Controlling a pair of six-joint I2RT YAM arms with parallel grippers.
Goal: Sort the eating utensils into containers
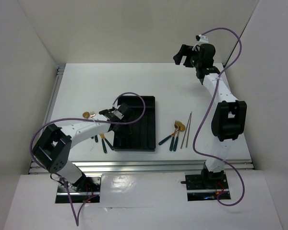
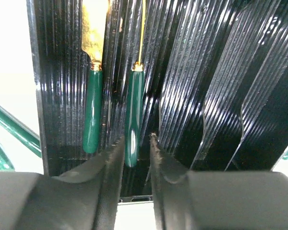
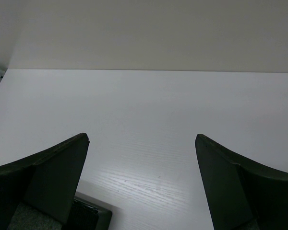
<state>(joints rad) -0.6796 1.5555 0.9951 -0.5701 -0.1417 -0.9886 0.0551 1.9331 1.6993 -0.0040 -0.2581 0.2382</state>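
My left claw (image 2: 137, 139) hangs low over the near end of the black tray (image 2: 206, 72). Its fingers are slightly parted around the tip of a teal-handled utensil (image 2: 134, 105) lying in a lengthwise compartment, not clamped on it. A knife (image 2: 93, 110) lies in the compartment just beside. My right claw (image 3: 141, 139) is spread wide over the far table (image 3: 149, 96), holding nothing. More utensils (image 1: 173, 139) and the chopsticks (image 1: 186, 130) lie right of the tray.
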